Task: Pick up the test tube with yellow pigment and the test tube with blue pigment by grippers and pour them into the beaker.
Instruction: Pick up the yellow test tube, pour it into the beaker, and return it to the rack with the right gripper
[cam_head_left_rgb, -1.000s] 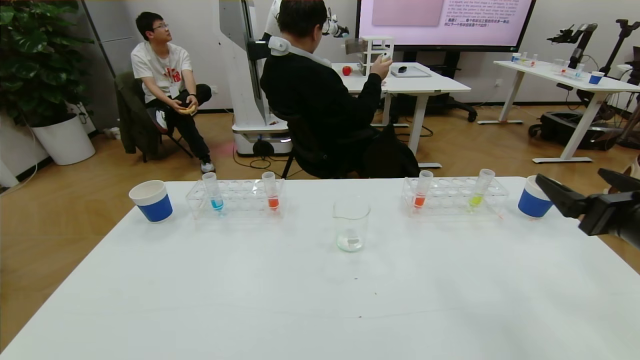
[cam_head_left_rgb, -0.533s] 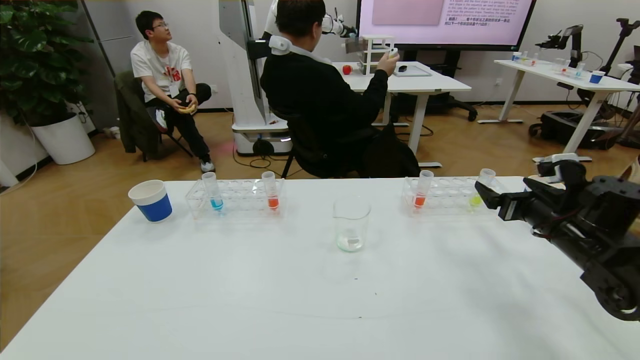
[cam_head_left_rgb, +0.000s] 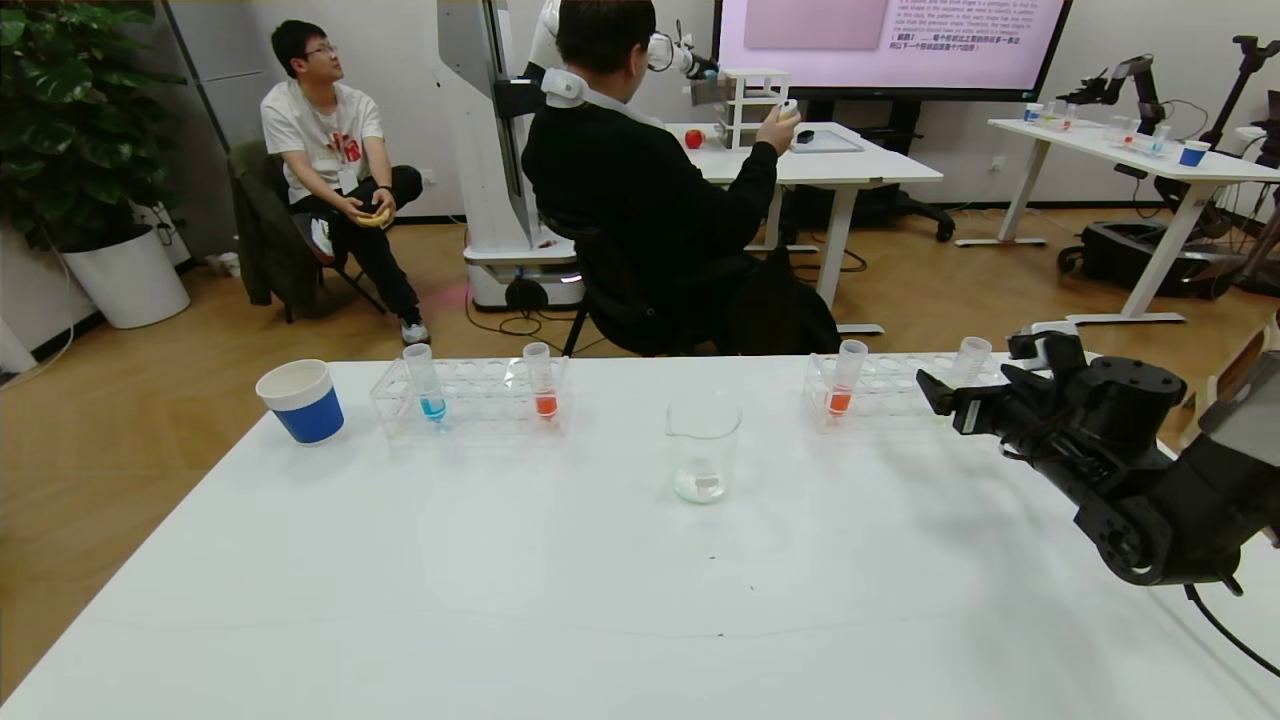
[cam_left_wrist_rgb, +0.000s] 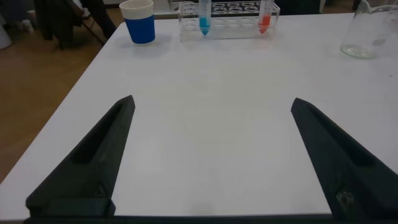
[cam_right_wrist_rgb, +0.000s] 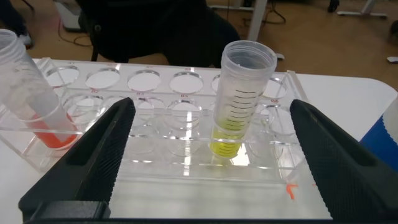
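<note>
Yellow-pigment test tube (cam_right_wrist_rgb: 242, 102) sat upright in rack (cam_head_left_rgb: 880, 395) near table's far right edge, unlifted; right gripper (cam_right_wrist_rgb: 208, 155) wide open, framing it, empty. Blue-pigment test tube (cam_head_left_rgb: 426, 383) in far-left rack, untouched. Left gripper (cam_left_wrist_rgb: 211, 155) spread, empty, near front edge. Beaker (cam_head_left_rgb: 702, 447) mid-table; both pours pending.

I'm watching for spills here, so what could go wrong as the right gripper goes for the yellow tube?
The open right gripper frames the test tube with yellow pigment, but the clear rack sits close; a finger could catch its wall and drag it. The orange tube stands upright in the same rack, so a jolt might tip it. A low grip risks slipping.
</note>
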